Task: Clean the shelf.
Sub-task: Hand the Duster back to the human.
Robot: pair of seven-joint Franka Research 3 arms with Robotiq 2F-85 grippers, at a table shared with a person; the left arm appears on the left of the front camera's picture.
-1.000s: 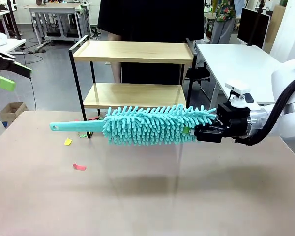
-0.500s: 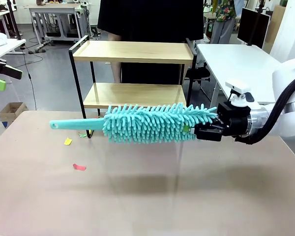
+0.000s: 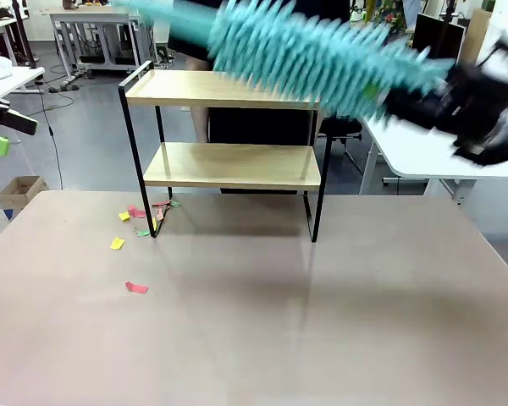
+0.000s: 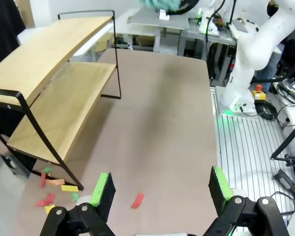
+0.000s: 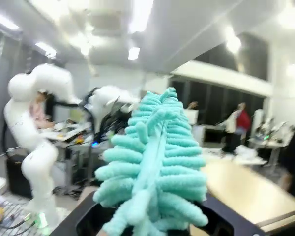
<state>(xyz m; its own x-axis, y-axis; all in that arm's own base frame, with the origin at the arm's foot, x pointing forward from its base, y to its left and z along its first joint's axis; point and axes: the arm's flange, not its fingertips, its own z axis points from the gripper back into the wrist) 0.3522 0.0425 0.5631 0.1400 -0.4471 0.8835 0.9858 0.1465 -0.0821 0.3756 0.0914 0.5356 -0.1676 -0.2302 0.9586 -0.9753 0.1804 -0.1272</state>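
right tool [image 3: 406,100] clamped together on the fluffy end of a teal duster [image 3: 305,52], raised high and smeared with motion above the shelf's top board [image 3: 229,88]; handle end pointing toward the far left corner. in the right wrist view, chenille strands [image 5: 157,162] rising straight up out of the black jaws.

left tool [image 4: 161,189] wide apart, holding nothing, green pads [image 4: 103,189] hovering over the desk [image 3: 322,313] near its left edge, well away from the work.

shelf [image 3: 229,161] standing at the far edge of the desk, slightly left of centre, both wooden boards looking bare. scraps of coloured paper [image 3: 135,222] lying on the desk just beside the shelf's front left leg, one pink scrap [image 3: 136,288] nearer the middle of the left half. a person in dark clothing [image 3: 262,34] standing right behind the shelf.

step in hand, as a judgement: lifting the duster up and to the right. any sweep of the top board best done by levelling the duster first so the strands lie flat along the board, then lowering gently until only the fluff touches, not the jaws. sweeping in one direction along the board's length, toward an open end rather than toward the person. keeping clear of the raised black rail at the left end, which could snag the strands or shove the light frame. lower board needing a flatter, sideways entry between the two tiers.
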